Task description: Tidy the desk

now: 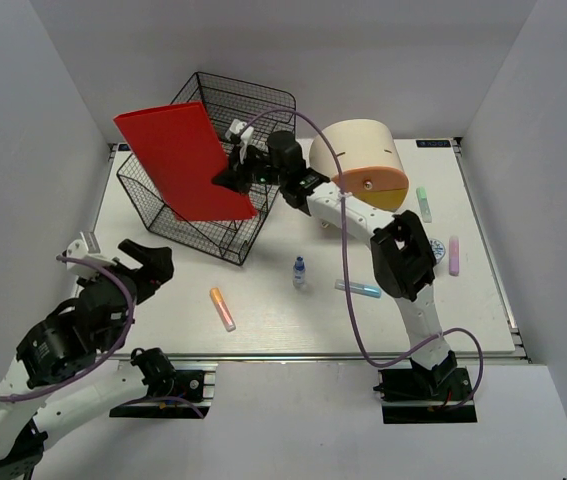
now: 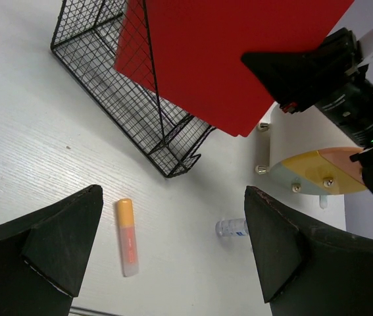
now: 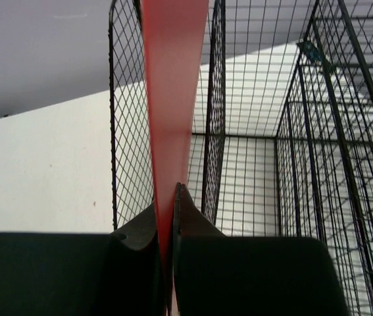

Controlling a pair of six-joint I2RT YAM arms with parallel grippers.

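The right pincer (image 3: 173, 191) is clamped tight on one edge of a red folder (image 1: 183, 160), which it holds tilted over the wire tray (image 1: 233, 100). In the right wrist view the folder is seen edge-on between two mesh walls, so its lower part seems to be entering a slot, while most of it stands above the tray's rim. The left pincer (image 2: 173, 230) hangs with its jaws spread wide and nothing in them, nearer the arm bases than the tray and to its left.

The worktop (image 1: 163, 300) lies flat under the tray and stretches well beyond it to the front and right (the tray sits toward its far left corner).

By my reading the tidying is at an early stage: the folder is the one item being put away, and it is not yet let go. Loose things lie about:
- an orange marker (image 1: 222, 308) near the tray's front corner
- a small bottle (image 1: 299, 271) a little right of that
- a blue pen (image 1: 359, 289), a purple marker (image 1: 454, 255) and a green marker (image 1: 423, 203), all well to the tray's right
- a beige drawer unit (image 1: 358, 160) just right of the tray

I judge these small items remain to be gathered.
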